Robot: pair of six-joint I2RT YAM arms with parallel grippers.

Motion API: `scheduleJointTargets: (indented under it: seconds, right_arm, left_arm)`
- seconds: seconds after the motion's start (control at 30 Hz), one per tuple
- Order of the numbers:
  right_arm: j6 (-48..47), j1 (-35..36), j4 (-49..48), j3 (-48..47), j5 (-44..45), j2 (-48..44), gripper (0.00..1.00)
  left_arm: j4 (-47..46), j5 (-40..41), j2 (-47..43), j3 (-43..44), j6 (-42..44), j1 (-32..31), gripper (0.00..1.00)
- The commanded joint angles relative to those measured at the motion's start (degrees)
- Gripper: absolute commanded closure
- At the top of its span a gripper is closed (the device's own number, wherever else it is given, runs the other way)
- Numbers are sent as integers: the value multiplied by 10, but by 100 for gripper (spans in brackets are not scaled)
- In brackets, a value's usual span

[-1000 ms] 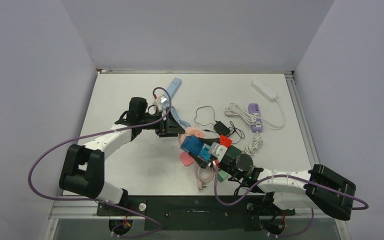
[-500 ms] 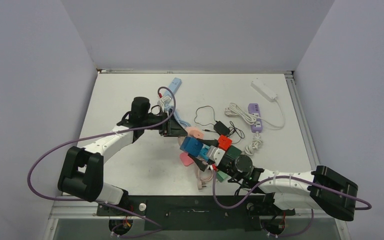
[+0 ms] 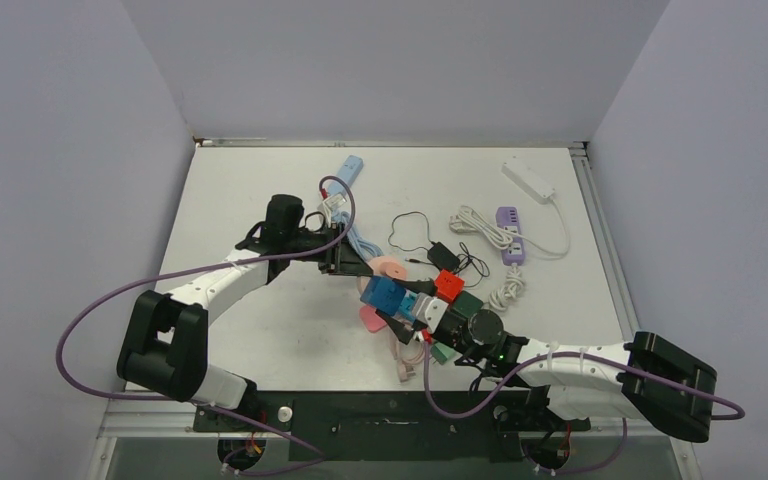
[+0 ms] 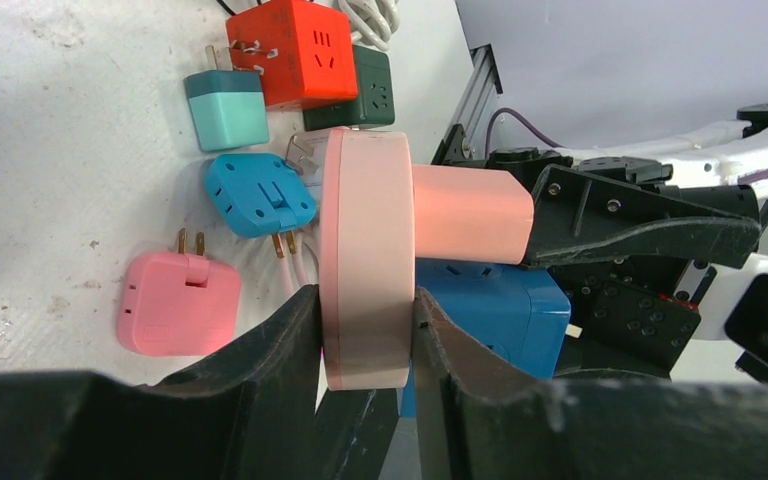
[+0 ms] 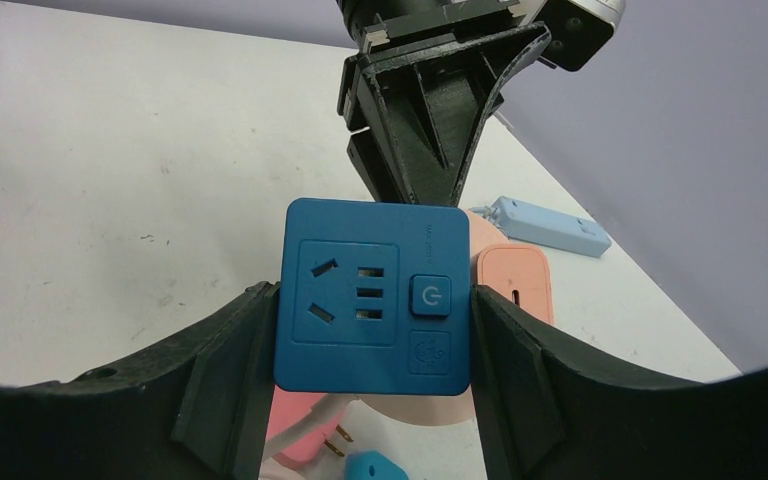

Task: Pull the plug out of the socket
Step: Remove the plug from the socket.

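Observation:
A blue socket cube (image 5: 360, 340) is held off the table between the fingers of my right gripper (image 5: 375, 300), its outlet face toward the right wrist camera. A pink round plug (image 4: 365, 260) with a salmon body (image 4: 465, 215) sits against the cube's (image 4: 490, 310) far side. My left gripper (image 4: 365, 310) is shut on the plug's disc, one finger on each flat face. From above, the left gripper (image 3: 355, 262) and right gripper (image 3: 410, 305) meet mid-table at the plug (image 3: 390, 266) and the cube (image 3: 385, 293).
Loose adaptors lie below the grippers: red (image 4: 295, 50), teal (image 4: 228, 108), dark green (image 4: 370, 90), blue (image 4: 258, 192), pink (image 4: 175, 305). Further back are a light blue strip (image 3: 345, 172), a black adaptor with cable (image 3: 443, 255), a purple strip (image 3: 511, 233) and a white strip (image 3: 528, 178).
My left gripper has closed on the pink plug. The right arm has stayed in place, still holding the blue cube.

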State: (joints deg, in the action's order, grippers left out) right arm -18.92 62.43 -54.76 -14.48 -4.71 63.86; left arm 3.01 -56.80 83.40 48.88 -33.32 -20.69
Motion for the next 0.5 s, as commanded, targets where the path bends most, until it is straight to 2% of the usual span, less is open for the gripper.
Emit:
scheduleJointTargets:
  seconds: [0.0,0.13,0.37,0.47]
  right_arm:
    - [-20,5,-99,-35,10,-13,95]
    - [-15,3,-122,-25,28,7,95]
    - [57,-30,-195,17,44,68,95]
    - [110,-59,-214,29,12,93,95]
  left_arm:
    - [9,-8,2,18,17,-9,84]
    - [10,5,1,17,25,-9,100]
    - [48,87,0,22,65,-9,100]
    - [50,94,14,23,70,-9,100]
